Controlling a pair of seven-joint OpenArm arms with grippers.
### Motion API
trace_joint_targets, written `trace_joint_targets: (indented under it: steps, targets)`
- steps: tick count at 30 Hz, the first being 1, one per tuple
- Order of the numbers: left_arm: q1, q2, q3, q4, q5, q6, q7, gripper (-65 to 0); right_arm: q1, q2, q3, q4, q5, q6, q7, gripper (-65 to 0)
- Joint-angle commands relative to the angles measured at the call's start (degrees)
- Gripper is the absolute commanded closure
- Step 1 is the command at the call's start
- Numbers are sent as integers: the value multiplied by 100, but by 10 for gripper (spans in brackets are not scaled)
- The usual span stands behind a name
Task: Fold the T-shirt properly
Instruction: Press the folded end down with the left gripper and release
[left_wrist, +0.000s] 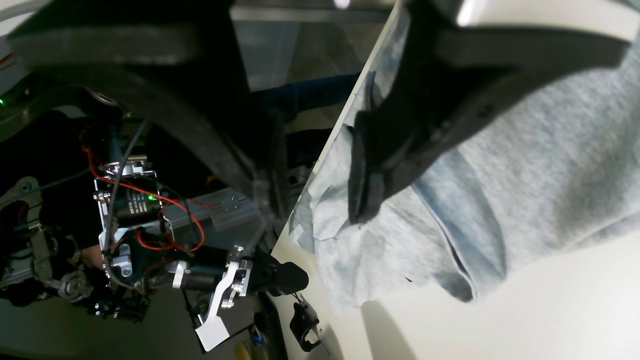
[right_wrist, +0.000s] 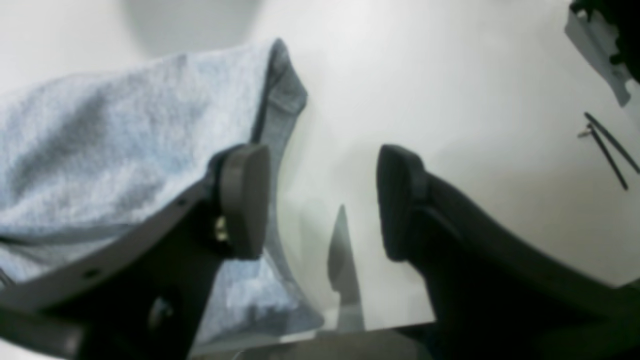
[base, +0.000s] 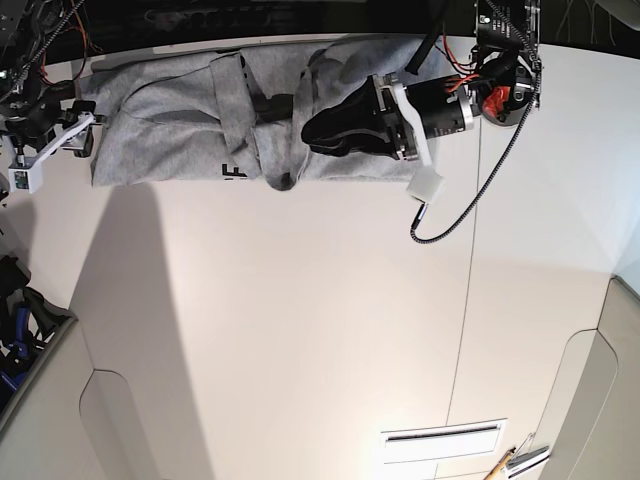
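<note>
T-shirt lies bunched along the worktop's twelve o'clock edge. My left fingers stand spread over it, right fingers spread beside its hem. Flatten first, I judge.

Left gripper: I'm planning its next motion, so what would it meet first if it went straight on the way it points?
Whether it would be the T-shirt I can't tell: the left gripper points over the grey fabric bunched beneath it, towards the right arm's side, but its height above the cloth is unclear.

Setting: robotics lab or test workshop. Evidence: broad, bare off-white counter; exposed aluminium frame rail beyond its edge; loose red wiring over an open circuit board (green indicator lit); black braided cable trailing across the surface.
</note>
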Motion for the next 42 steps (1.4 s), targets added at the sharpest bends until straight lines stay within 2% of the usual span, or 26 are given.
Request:
trace_joint_targets:
  steps: [1,5,10,15,19,26,30,31,32,35,36,39,42]
  targets:
    - [-31,-17,-4,105,-175,-52,-79,-233,28,81,42,79,22,26,129,-342]
    - [-31,-15,-4,105,-175,-52,-79,-233,28,81,42,17,-17,76,341,-391]
    - [-33,-17,-4,105,-175,-52,-79,-233,46,81,42,-435,149,96,518,-397]
    - [-33,-15,-4,105,-175,-52,-79,-233,46,79,42,-1187,1285,494,433,-397]
    - [-33,-15,-4,105,-175,-52,-79,-233,46,79,42,-1499,2109,852,118,-397]
    - [-35,-15,-7,107,-177,-52,-81,-233,44,76,42,-1547,2975,1082,-334,-396]
    - [-63,-15,-35,136,-179,-52,-76,-233,46,76,42,-1545,3132,1207,-365,-394]
    - [-61,-15,-70,181,-179,-52,-74,-233,46,79,42,-1545,3132,1209,-365,-372]
    - [-61,-15,-125,247,-179,-52,-37,-232,50,79,42,-1545,3130,1209,-365,-317]
    - [-57,-33,-463,590,-177,-52,197,-232,61,79,42,-1545,3128,1207,-365,-55]
    - [-44,-61,-619,708,-173,-52,304,-232,72,79,42,-1545,3132,1207,-363,0]
    - [111,-334,-1117,826,125,-52,304,-210,186,79,42,-1541,3134,1207,-455,0]
    - [378,-570,-1609,713,1023,-52,44,-151,363,79,44,-1475,3248,1207,-568,0]
